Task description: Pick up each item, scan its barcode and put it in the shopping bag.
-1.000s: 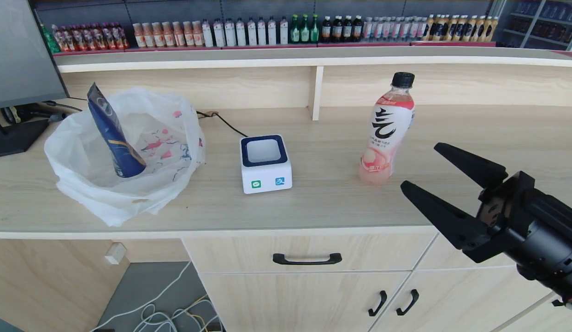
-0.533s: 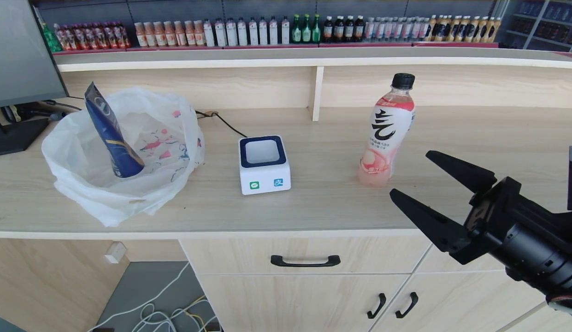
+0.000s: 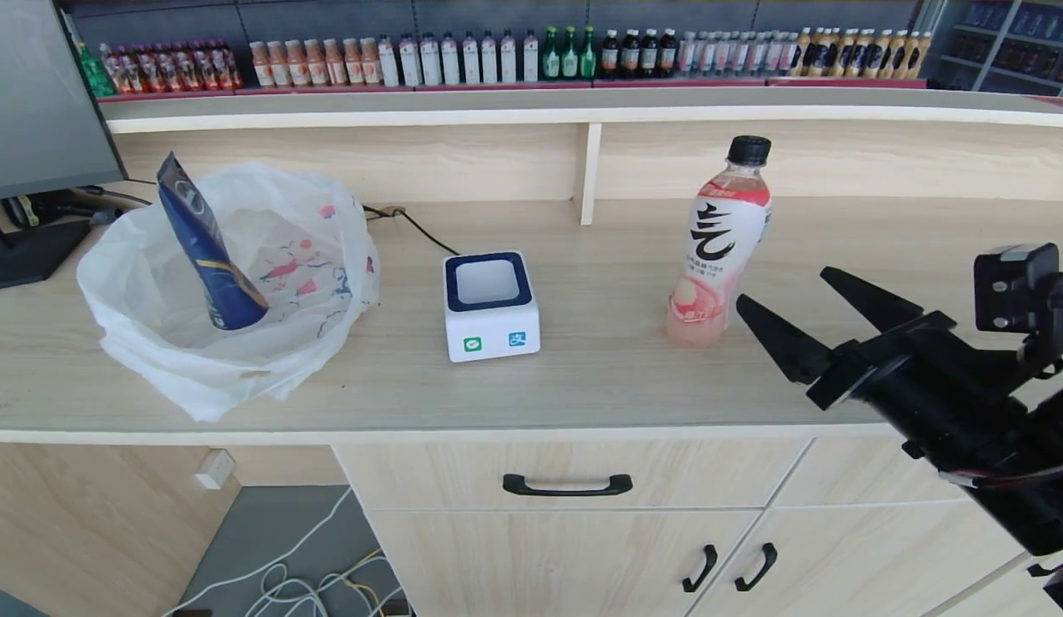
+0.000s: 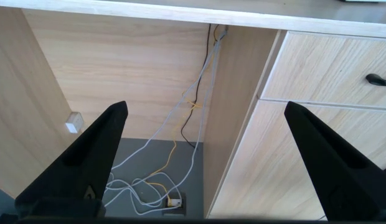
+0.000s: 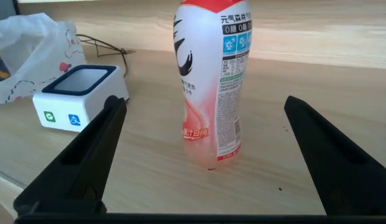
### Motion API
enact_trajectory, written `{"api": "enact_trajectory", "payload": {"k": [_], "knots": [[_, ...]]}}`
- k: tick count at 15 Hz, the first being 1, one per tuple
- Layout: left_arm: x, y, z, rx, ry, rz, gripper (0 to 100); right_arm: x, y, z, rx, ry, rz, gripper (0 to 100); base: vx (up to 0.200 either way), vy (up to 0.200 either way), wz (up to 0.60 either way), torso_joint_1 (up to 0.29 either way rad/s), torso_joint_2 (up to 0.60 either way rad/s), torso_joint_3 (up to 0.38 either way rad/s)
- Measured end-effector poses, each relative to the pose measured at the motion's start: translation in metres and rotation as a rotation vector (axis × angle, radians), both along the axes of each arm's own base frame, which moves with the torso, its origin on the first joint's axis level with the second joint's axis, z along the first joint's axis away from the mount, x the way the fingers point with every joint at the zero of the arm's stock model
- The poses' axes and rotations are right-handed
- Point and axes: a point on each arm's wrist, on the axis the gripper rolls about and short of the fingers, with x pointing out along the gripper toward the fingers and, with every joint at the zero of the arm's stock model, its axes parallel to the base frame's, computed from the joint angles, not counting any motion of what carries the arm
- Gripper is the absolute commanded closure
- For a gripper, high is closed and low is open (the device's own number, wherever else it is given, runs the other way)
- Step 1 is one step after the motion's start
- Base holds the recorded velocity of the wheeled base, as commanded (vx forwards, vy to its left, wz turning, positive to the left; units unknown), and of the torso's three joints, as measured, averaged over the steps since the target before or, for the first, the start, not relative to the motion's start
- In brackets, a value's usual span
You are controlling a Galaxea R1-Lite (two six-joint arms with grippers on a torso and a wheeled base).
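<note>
A pink drink bottle [image 3: 718, 242] with a black cap stands upright on the wooden counter [image 3: 600, 360], right of the white scanner box [image 3: 491, 304]. The same bottle [image 5: 211, 84] rises straight ahead in the right wrist view, with the scanner [image 5: 79, 95] off to one side. My right gripper [image 3: 805, 310] is open, level with the bottle's middle and just to its right, not touching it. A white shopping bag [image 3: 231, 287] lies open at the counter's left with a dark blue pouch [image 3: 207, 248] standing in it. My left gripper [image 4: 205, 162] is open in front of the counter, about level with its top, facing the floor cables.
A monitor [image 3: 34, 111] and cables stand at the far left. A raised shelf with a divider [image 3: 588, 171] runs behind the counter. Drawers and cupboard doors with black handles [image 3: 568, 486] sit below the counter's front edge.
My right gripper has come down a little and moved forward towards the bottle, its fingers staying open. The bottle, scanner and bag have not moved.
</note>
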Motion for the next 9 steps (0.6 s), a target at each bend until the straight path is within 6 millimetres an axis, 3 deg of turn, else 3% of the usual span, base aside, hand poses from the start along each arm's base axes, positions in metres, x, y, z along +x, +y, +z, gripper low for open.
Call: {"api": "enact_trajectory", "payload": {"k": [9], "knots": [[0.0,0.0,0.0,0.0,0.0,0.001,0,0.04,0.014,-0.012,-0.043,0.01,-0.021,0,0.0,0.0,0.0,0.0,0.0,0.0]]}}
